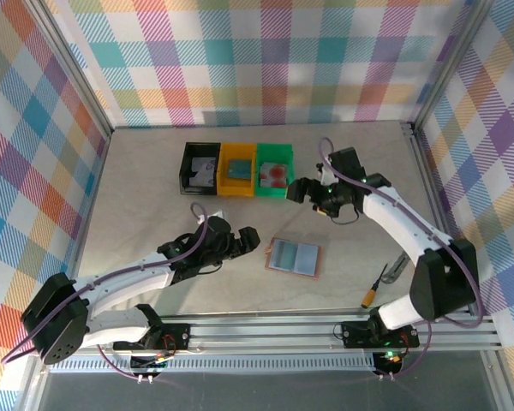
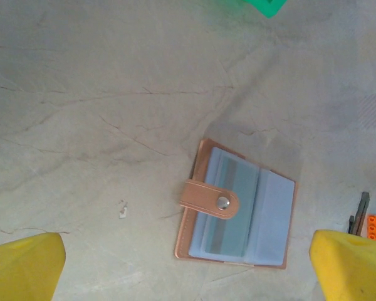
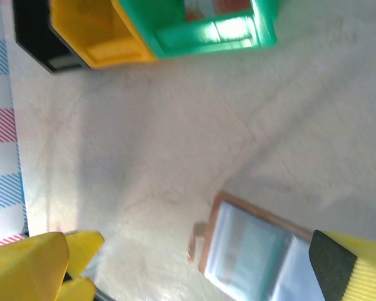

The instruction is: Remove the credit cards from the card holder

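The reddish-brown card holder [image 1: 294,257] lies open and flat on the table, grey-blue pockets up. In the left wrist view the card holder [image 2: 272,219] has its strap standing up in front of a teal-blue credit card [image 2: 235,213] in the left pocket. My left gripper [image 1: 244,242] is open just left of the holder, its yellow fingers [image 2: 25,266] wide apart and empty. My right gripper [image 1: 298,190] hangs open and empty between the green bin [image 1: 274,169] and the holder [image 3: 257,251]. A pale card with red spots [image 1: 276,174] lies in the green bin.
A yellow bin [image 1: 237,169] holds a teal card and a black bin [image 1: 201,169] a grey-white card, both left of the green bin at the back. A small tool [image 1: 392,272] and an orange-handled screwdriver [image 1: 373,295] lie right of the holder.
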Robot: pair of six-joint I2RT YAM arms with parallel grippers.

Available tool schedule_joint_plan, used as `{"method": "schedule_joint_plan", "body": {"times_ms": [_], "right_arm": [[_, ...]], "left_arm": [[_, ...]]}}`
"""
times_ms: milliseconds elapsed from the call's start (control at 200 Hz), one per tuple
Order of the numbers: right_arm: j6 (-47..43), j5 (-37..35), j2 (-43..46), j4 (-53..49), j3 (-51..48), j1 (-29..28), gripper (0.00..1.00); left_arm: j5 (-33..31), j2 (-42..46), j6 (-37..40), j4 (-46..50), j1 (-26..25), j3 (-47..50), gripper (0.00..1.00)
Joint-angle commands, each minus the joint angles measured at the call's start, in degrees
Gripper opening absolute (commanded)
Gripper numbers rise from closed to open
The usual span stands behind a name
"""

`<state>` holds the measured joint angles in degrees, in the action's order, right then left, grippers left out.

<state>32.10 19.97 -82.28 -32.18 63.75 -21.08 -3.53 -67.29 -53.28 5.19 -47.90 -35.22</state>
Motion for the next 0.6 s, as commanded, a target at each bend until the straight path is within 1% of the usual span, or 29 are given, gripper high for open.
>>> {"method": "schedule_joint_plan", "body": {"times_ms": [0,155,350,470,595], "right_arm": [[1.55,-0.10,4.49,0.38,-4.49,-0.27,0.99],[2.35,-0.98,10.28,-1.54,-11.18,-0.44,0.99],[3.87,-7.08,15.07,-5.73,-16.50,-0.45,0.99],[5.56,-6.08,15.89,-4.31,-19.36,-0.45,1.00],[6.73,-4.56,14.52,-3.48,-20.75,-0.41,0.99]], "left_arm": [[0.92,-1.42,-1.36,-3.10,-1.52,-2.37,0.99],[1.27,-5.11,-2.08,-3.91,-3.79,-4.30,0.98],[2.04,-9.43,-4.35,-6.37,-6.27,-6.54,0.97],[2.51,-12.75,-4.56,-7.03,-7.92,-9.14,0.96],[3.78,-16.88,-4.80,-7.90,-9.37,-12.04,0.95]]}}
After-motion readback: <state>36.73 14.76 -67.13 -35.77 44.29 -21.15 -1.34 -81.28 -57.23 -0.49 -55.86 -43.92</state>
